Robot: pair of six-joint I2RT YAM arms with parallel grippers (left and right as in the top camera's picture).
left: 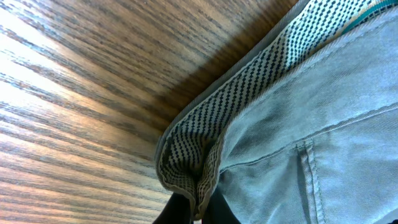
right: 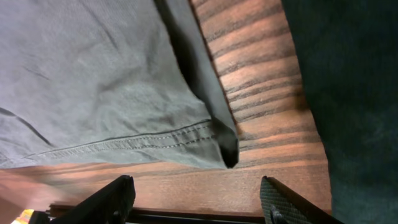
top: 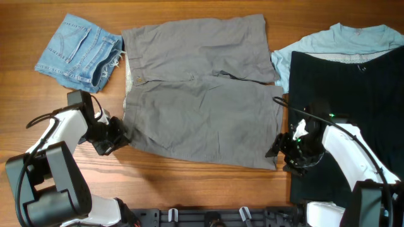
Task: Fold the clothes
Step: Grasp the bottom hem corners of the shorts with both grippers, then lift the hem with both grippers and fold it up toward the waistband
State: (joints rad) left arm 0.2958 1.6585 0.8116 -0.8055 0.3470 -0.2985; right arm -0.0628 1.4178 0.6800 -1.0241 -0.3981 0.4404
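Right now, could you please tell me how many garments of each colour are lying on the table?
Grey: 1, the grey shorts
Blue: 2, the denim shorts and the light-blue T-shirt
Black: 1, the black garment
Total: 4

Wooden table (top: pixel 189 189), overhead view. Grey shorts (top: pixel 202 94) lie spread flat at centre, with small blue denim shorts (top: pixel 79 50) folded at far left. A light-blue T-shirt (top: pixel 315 45) lies at far right, overlapped by a black garment (top: pixel 353 101) that extends toward the near right.
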